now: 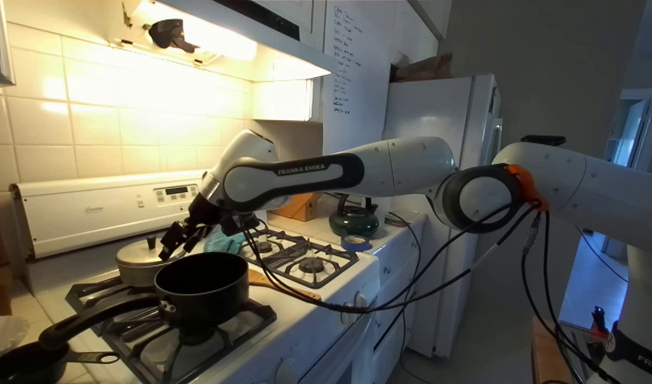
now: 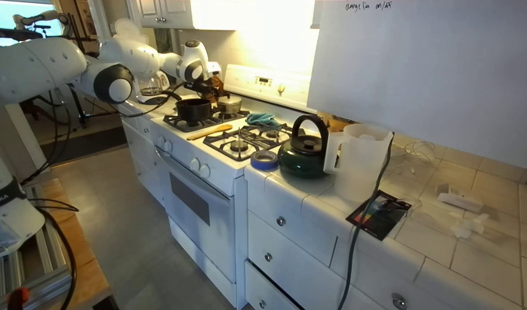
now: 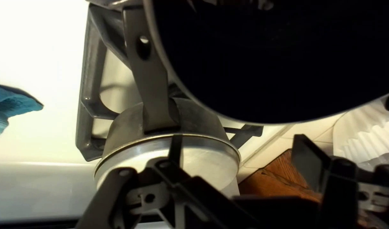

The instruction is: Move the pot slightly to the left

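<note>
The large round black pot (image 1: 206,298) sits upright on the stove's front burner grate. Its long black handle (image 1: 99,319) points away from the robot base. The pot also shows in an exterior view (image 2: 193,111), and its dark inside fills the top right of the wrist view (image 3: 277,63). My gripper (image 1: 177,246) is open and empty, tilted downward behind the pot, over the lidded pot. In the wrist view the two fingers (image 3: 240,152) stand wide apart, below the black pot's rim. I cannot tell how far the fingertips are from the rim.
The lidded silver pot (image 1: 139,269) stands behind the black pot, with the stove's back panel (image 1: 112,213) beyond. A small black pan (image 1: 27,362) lies near the handle. A wooden spoon (image 2: 209,131), teal cloth (image 2: 262,119) and dark kettle (image 2: 304,159) stand on the other side.
</note>
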Robot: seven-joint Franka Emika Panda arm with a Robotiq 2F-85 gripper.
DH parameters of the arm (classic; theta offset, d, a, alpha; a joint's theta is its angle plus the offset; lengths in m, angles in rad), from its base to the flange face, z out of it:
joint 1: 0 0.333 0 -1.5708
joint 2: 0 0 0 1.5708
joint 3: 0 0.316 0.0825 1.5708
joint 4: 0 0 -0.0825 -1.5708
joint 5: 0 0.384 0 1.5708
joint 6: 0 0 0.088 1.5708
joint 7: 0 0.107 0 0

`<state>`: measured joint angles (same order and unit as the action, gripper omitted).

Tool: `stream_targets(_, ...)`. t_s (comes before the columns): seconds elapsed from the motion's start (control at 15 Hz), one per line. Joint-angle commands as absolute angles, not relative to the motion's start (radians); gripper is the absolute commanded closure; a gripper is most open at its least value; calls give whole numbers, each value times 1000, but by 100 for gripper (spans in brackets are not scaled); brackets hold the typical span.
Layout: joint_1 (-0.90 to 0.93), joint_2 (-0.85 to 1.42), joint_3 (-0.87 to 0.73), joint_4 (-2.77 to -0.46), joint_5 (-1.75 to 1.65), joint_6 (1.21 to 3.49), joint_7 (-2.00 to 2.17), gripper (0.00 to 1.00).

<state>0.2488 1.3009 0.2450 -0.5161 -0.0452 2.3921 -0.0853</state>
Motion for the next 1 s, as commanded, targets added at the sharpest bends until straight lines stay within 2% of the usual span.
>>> stream_targets(0.0, 263, 1351, 188, -399, -10, 2331, -69, 0)
stream_targets(0.2, 260, 1341, 157, -388, -5, 2267, -26, 0)
stream_targets(0.27, 253, 1290, 145, -474, -6, 2291, -1, 0)
stream_targets(0.4, 256, 1280, 125, -476, -9, 2261, 42, 0)
stream_targets(0.53, 257, 1284, 115, -474, -8, 2256, 68, 26)
stream_targets(0.93, 256, 1263, 139, -482, 26, 2157, 90, 70)
